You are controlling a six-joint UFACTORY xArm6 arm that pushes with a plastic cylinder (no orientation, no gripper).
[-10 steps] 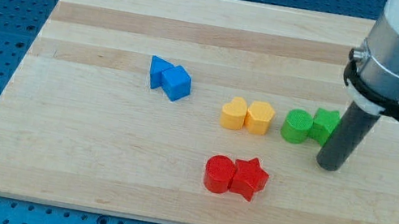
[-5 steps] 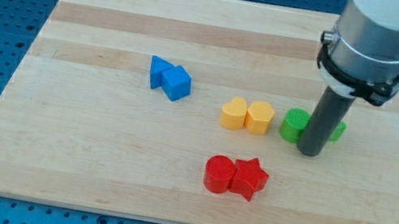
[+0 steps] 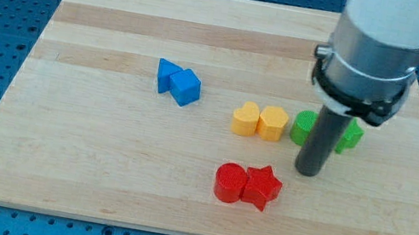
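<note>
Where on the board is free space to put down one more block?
Free: the board left of the blue blocks, and the strip along the view's top. Crowded: centre-right, where yellow, green and red blocks surround my tip.

Your arm comes in from the view's upper right, its wide pale-grey body ending in a black collar. From that collar the dark rod hangs straight down and upright, and my tip [image 3: 307, 173] rests at tabletop [image 3: 98, 158] level.
</note>
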